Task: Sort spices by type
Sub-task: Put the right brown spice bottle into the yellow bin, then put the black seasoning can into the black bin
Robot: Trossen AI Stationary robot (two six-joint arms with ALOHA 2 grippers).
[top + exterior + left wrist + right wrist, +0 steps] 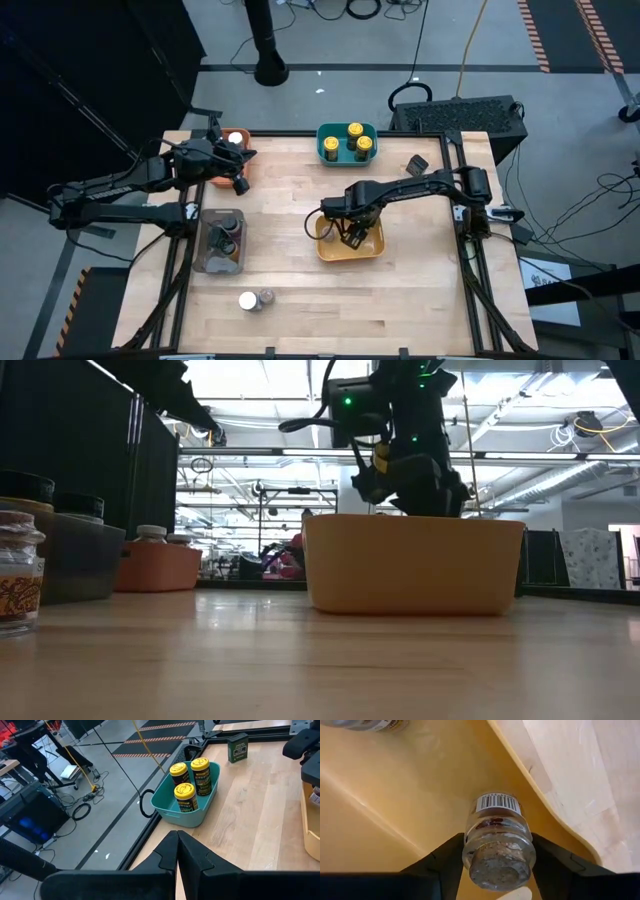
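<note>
Spice jar sat between right gripper fingers, apparently loosening, inside yellow bin near table's middle; could topple on release.

A grey-lidded glass jar is being held between dark fingers, tilted inside the yellow bin.

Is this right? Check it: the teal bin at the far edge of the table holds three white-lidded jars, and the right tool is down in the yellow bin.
Not quite. The three jars in the teal bin have yellow lids, not white, as the left wrist view shows. The rest holds: that bin sits at the far edge of the table, and the right tool is down in the yellow bin.
</note>
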